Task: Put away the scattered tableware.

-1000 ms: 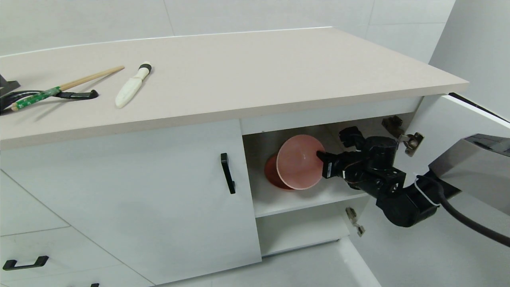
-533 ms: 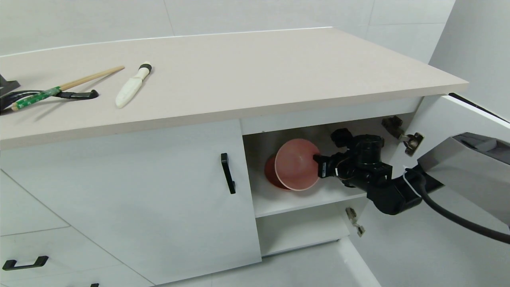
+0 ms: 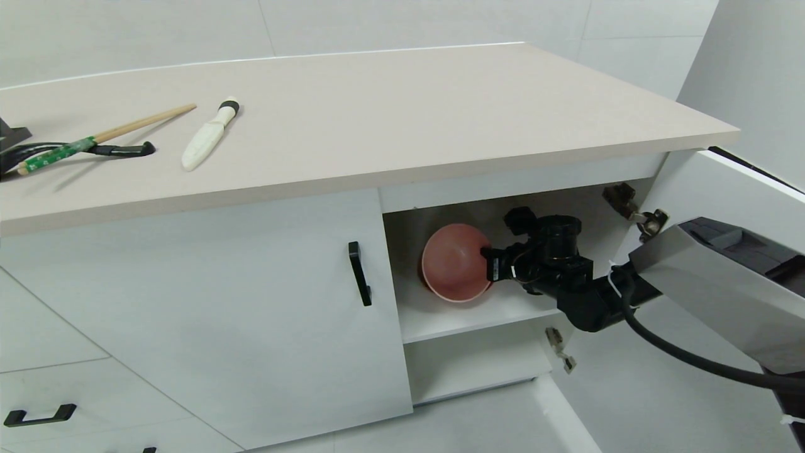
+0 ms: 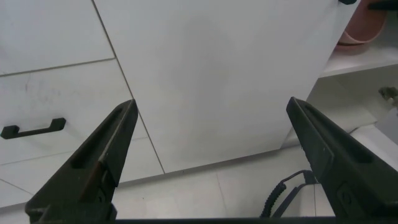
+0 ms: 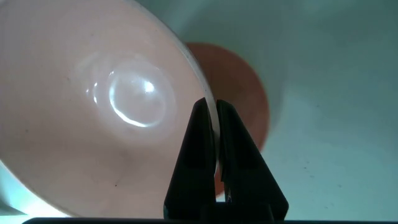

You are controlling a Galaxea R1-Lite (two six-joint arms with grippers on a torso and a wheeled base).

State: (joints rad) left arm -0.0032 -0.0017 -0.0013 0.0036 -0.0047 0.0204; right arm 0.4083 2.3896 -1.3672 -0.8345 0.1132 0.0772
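A pink bowl (image 3: 454,263) is held on edge inside the open cabinet, just above the upper shelf (image 3: 465,318). My right gripper (image 3: 488,264) is shut on its rim, with the rim (image 5: 208,118) pinched between the black fingers (image 5: 199,149). Right behind the pink bowl sits an orange-red bowl (image 5: 245,93). On the countertop at the far left lie wooden chopsticks (image 3: 107,134) and a white utensil with a black band (image 3: 209,134). My left gripper (image 4: 211,109) stands open in front of the closed white door, holding nothing; the pink bowl (image 4: 364,31) lies off to its side.
The closed left door has a black handle (image 3: 358,274). The right door (image 3: 723,182) stands swung open, its hinges (image 3: 651,221) near my arm. A lower shelf (image 3: 478,371) sits beneath. A black cable (image 3: 122,150) lies by the chopsticks. A drawer handle (image 3: 39,415) is at the lower left.
My right gripper has carried the pink bowl further into the cabinet, to the left, so it now covers most of the orange-red bowl. The countertop items have not moved.
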